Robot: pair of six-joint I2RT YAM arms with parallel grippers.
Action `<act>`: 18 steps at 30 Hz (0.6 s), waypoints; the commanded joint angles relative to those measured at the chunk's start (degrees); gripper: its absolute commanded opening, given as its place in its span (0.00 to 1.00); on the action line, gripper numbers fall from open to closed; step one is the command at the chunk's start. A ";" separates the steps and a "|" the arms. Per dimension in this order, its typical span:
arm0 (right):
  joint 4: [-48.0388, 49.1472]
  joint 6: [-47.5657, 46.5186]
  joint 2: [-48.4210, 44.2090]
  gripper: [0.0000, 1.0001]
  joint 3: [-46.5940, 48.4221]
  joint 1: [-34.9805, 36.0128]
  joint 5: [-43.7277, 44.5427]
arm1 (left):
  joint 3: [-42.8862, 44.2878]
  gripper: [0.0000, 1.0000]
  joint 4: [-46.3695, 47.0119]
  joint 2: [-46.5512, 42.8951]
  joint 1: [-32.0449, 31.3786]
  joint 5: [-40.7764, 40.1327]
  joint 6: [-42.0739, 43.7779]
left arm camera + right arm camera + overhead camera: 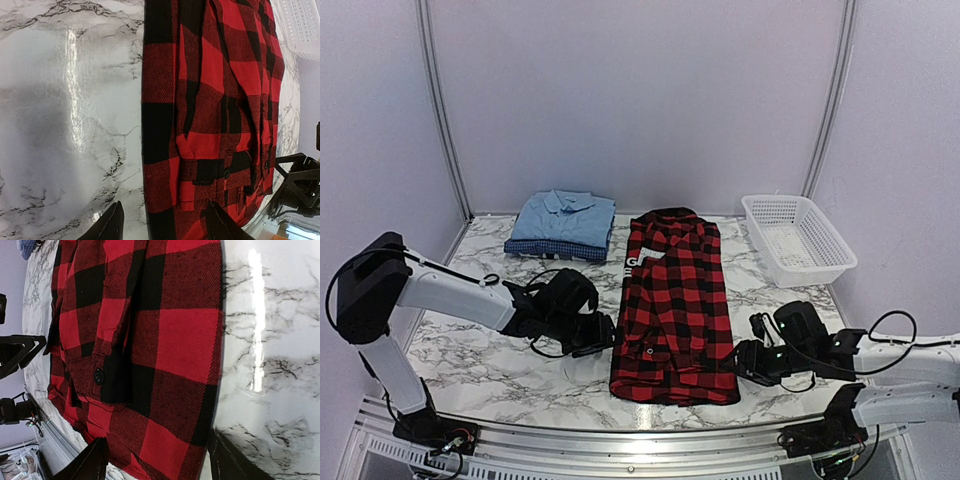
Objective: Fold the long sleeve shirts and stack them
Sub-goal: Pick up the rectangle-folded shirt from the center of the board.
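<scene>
Plaid shirt folded lengthwise, both grippers at its near corners

Top external view. Red-and-black plaid shirt (675, 310): lies flat at the middle of the marble table (490, 365), narrowed to a long panel, collar to the far side, white lettering partly showing. It appears ready for a crosswise fold. Light blue collared shirt (565, 213): folded, stacked on the dark blue checked shirt (552, 248) at far left, the likely destination pile. White mesh basket (810, 268): far right, close beside the plaid shirt; no garment visible inside. Left gripper (600, 335) and right gripper (745, 360): low at opposite sides of the hem end, probably placed to lift it together.

Left wrist view. Left gripper (165, 205): jaws apart, straddling the plaid shirt's (210, 75) edge, clamping nothing.

Right wrist view. Right gripper (159, 437): jaws apart over the shirt's other edge (165, 330), gripping nothing.
</scene>
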 commanded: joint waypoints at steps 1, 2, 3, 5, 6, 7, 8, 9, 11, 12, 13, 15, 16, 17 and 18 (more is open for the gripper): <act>2.99 0.33 1.74 0.68 -0.88 -0.81 -1.93 | 1.19 0.57 -1.39 1.68 -0.20 1.80 1.76; 3.80 0.45 2.36 0.68 -1.05 -0.84 -2.32 | 1.35 0.58 -1.94 1.98 -0.28 1.87 1.82; 4.70 0.62 2.93 0.68 -1.23 -0.86 -2.61 | 1.71 0.58 -2.46 2.33 -0.37 1.95 1.96; 5.99 0.69 4.35 0.68 -1.23 -0.89 -3.06 | 2.92 0.59 -4.49 3.66 -0.68 2.25 2.39; 6.42 0.49 5.21 0.68 -0.98 -0.86 -3.24 | 3.63 0.59 -5.59 4.42 -0.84 2.35 2.67; 6.75 0.31 6.26 0.68 -0.68 -0.90 -3.46 | 4.30 0.59 -6.48 5.15 -1.02 2.29 2.74; 6.89 0.16 6.91 0.68 -0.34 -0.84 -3.49 | 4.80 0.59 -7.07 5.72 -1.20 2.17 2.74; 7.09 -0.06 7.54 0.68 -0.06 -0.89 -3.61 | 5.15 0.59 -7.41 6.32 -1.42 2.07 2.66; 7.72 -0.31 8.45 0.68 0.19 -0.89 -3.80 | 5.73 0.58 -8.26 7.32 -1.83 1.76 2.33; 7.99 -0.30 8.73 0.68 0.10 -0.88 -3.98 | 6.08 0.57 -8.70 7.71 -2.07 1.64 2.17; 8.19 -0.27 9.00 0.68 0.11 -0.85 -4.16 | 6.20 0.57 -9.00 7.98 -2.32 1.49 2.00; 8.46 -0.23 9.29 0.68 0.11 -0.87 -4.44 | 6.24 0.55 -9.52 8.37 -2.63 1.19 1.68; 8.44 -0.20 9.34 0.68 0.11 -0.87 -4.65 | 6.25 0.54 -9.79 8.50 -2.66 1.02 1.59; 8.57 -0.12 9.33 0.68 0.18 -0.84 -4.82 | 6.32 0.53 -9.99 8.69 -2.67 1.00 1.58; 8.45 -0.01 9.35 0.67 0.39 -0.89 -5.01 | 6.46 0.52 -10.16 8.83 -2.67 0.99 1.58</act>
